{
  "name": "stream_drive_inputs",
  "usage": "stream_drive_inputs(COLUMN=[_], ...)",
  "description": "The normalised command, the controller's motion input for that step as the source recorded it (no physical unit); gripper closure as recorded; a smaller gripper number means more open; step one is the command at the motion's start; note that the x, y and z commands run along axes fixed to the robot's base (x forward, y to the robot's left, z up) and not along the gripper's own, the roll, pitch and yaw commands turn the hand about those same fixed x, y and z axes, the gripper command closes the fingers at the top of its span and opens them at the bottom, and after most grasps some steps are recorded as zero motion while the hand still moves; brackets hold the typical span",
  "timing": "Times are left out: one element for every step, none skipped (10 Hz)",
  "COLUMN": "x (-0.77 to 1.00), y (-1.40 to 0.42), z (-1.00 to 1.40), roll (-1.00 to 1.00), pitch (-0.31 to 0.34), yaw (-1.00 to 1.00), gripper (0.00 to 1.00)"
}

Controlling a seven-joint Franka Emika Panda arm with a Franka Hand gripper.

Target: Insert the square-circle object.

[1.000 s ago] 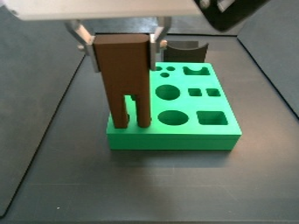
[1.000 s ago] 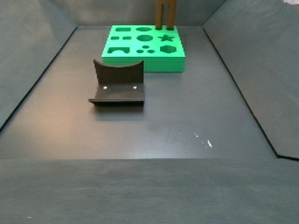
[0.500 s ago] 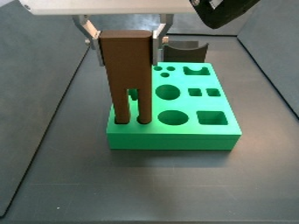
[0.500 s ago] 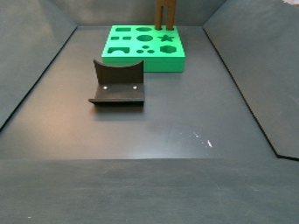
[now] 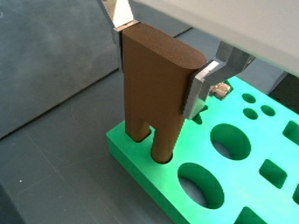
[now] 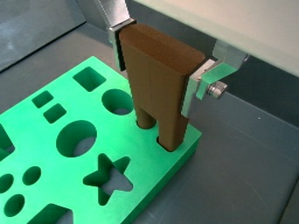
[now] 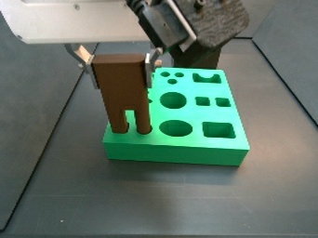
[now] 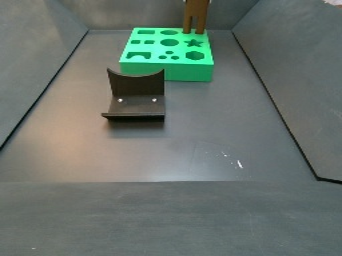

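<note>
The square-circle object (image 7: 125,88) is a tall brown block with two pegs. It stands upright at the near left corner of the green board (image 7: 174,153), and both pegs are down in the board's holes. My gripper (image 7: 121,65) is shut on the block's upper body. In both wrist views the silver fingers (image 5: 202,87) (image 6: 197,83) press on the two sides of the object (image 5: 158,87) (image 6: 158,87), and its pegs enter the board (image 5: 135,157) (image 6: 47,175). In a side view only the object's lower part (image 8: 197,14) shows, at the frame's upper edge above the board (image 8: 167,68).
The dark fixture (image 8: 134,95) with a curved notch stands on the grey floor in front of the board. The board has several other shaped holes, round, square and star. Raised walls border the floor.
The gripper has moved down with the brown object, and its pegs have sunk deeper into the board's holes. The board has shifted slightly.
</note>
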Motion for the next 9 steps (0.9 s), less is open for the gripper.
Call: stream_drive_inputs(x=[0.19, 0.23, 0.28, 0.33, 0.07, 0.00, 0.00, 0.12, 0.00], y=[-0.10, -0.11, -0.11, -0.21, -0.16, 0.01, -0.11, -0.08, 0.00], z=[-0.96, -0.85, -0.81, -0.83, -0.06, 0.00, -0.39, -0.22, 0.00], roll=[0.13, 0.18, 0.19, 0.22, 0.13, -0.03, 0.20, 0.12, 0.00], pitch=[-0.079, 0.000, 0.000, 0.003, 0.054, 0.000, 0.000, 0.050, 0.000], yaw=[-0.02, -0.01, -0.02, -0.01, 0.00, 0.00, 0.00, 0.01, 0.00], gripper=[1.00, 1.00, 1.00, 1.00, 1.00, 1.00, 1.00, 1.00, 1.00])
